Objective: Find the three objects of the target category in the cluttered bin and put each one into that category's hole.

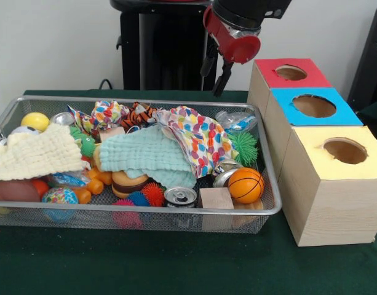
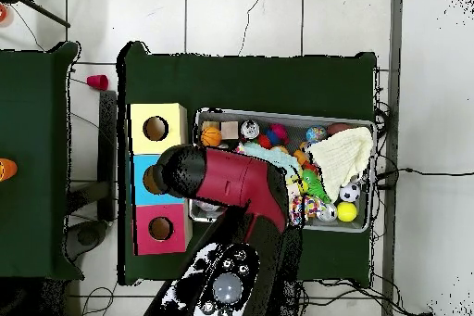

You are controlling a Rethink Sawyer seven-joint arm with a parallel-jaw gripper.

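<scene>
Your bin [image 1: 271,206] sits on the table, crammed with toys and cloths; one clear bottle [image 1: 236,120] lies in its far corner nearest the red-topped box's hole [image 1: 313,106]. Your gripper [image 1: 223,78] hangs above that corner; its fingers are open

Silver wire-mesh bin [image 1: 271,208], pale wooden boxes [image 1: 336,209]
</scene>
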